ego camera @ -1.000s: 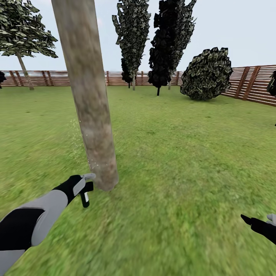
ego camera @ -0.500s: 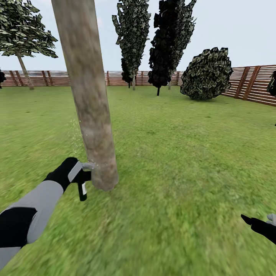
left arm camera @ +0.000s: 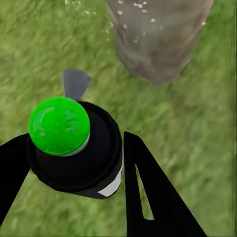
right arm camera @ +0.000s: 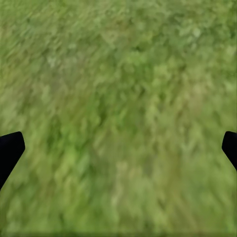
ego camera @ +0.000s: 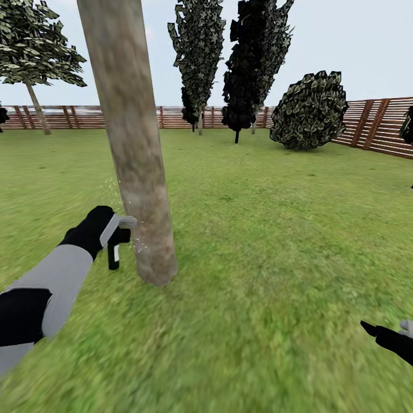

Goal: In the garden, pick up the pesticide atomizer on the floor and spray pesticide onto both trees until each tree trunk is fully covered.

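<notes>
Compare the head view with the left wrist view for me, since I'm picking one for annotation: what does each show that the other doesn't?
Head view alone: the fence, distant dark trees and the right end effector. Left wrist view alone: the green cap of the pesticide atomizer. Both: the left end effector holding the atomizer beside the pale tree trunk, whitish pesticide speckles, and grass.

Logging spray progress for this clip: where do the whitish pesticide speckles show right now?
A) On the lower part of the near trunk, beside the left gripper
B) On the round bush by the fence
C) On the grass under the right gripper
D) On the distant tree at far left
A: the pesticide speckles dot the near trunk low down, just ahead of the pesticide atomizer held in the left gripper.
</notes>
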Robot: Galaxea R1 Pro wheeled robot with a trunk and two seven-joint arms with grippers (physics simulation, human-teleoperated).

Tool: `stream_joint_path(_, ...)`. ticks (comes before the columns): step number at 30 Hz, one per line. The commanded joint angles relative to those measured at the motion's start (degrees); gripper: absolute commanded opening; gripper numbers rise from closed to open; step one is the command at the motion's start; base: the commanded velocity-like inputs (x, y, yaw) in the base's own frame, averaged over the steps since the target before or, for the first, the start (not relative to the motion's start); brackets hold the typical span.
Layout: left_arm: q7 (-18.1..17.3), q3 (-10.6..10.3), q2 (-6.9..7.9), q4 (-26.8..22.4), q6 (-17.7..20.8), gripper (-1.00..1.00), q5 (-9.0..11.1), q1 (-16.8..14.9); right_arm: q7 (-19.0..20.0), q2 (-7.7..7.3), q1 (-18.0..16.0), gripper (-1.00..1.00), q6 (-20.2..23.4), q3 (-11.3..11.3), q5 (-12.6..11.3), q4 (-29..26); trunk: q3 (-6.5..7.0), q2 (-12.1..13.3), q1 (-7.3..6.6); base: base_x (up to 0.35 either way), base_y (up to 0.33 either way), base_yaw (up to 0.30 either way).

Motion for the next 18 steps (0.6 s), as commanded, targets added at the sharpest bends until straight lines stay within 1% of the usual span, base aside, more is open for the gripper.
stream_joint_path(1, 0.0, 0.0, 0.01, 0.1, 0.0, -1.00, 0.1, -0.6, 0.0, 0.00, 0.0, 1.00, 0.0, 0.0, 0.0, 0.0, -0.01, 0.0, 0.01, 0.000, 0.000, 0.000)
stream_joint_path(3, 0.0, 0.0, 0.02, 0.3, 0.1, -1.00, 0.1, -1.8, 0.0, 0.00, 0.0, 1.00, 0.0, 0.0, 0.0, 0.0, -0.01, 0.0, 0.01, 0.000, 0.000, 0.000)
stream_joint_path(4, 0.0, 0.0, 0.02, 0.4, 0.3, -1.00, 0.2, -3.6, 0.0, 0.00, 0.0, 1.00, 0.0, 0.0, 0.0, 0.0, -0.01, 0.0, 0.01, 0.000, 0.000, 0.000)
stream_joint_path(8, 0.0, 0.0, -0.18, 0.5, 0.4, -1.00, 0.2, -5.5, 0.0, 0.00, 0.0, 1.00, 0.0, 0.0, 0.0, 0.0, -0.01, 0.0, 0.01, 0.000, 0.000, 0.000)
stream_joint_path(9, 0.0, 0.0, -0.36, 0.7, 0.4, -1.00, 0.2, -6.7, 0.0, 0.00, 0.0, 1.00, 0.0, 0.0, 0.0, 0.0, -0.01, 0.0, 0.01, 0.000, 0.000, 0.000)
stream_joint_path(10, 0.0, 0.1, -0.53, 1.6, 0.4, -1.00, 0.2, -8.2, 0.0, 0.00, 0.0, 1.00, 0.0, 0.0, 0.0, 0.0, -0.01, 0.0, 0.01, 0.000, 0.000, 0.000)
stream_joint_path(13, 0.0, 0.1, -0.68, 4.1, 0.4, -1.00, 0.2, -11.0, 0.0, 0.00, 0.0, 1.00, 0.0, 0.0, 0.0, 0.0, -0.01, 0.0, 0.01, 0.000, 0.000, 0.000)
stream_joint_path(14, 0.0, 0.1, -0.96, 5.3, 0.4, -1.00, 0.2, -12.0, 0.0, 0.00, 0.0, 1.00, 0.0, 0.0, 0.0, 0.0, -0.01, 0.0, 0.01, 0.000, 0.000, 0.000)
stream_joint_path(18, 0.0, 0.1, -1.50, 6.2, 0.4, -1.00, 0.3, -12.9, 0.0, 0.00, 0.0, 1.00, 0.0, 0.0, 0.0, 0.0, -0.01, 0.0, 0.01, 0.000, 0.000, 0.000)
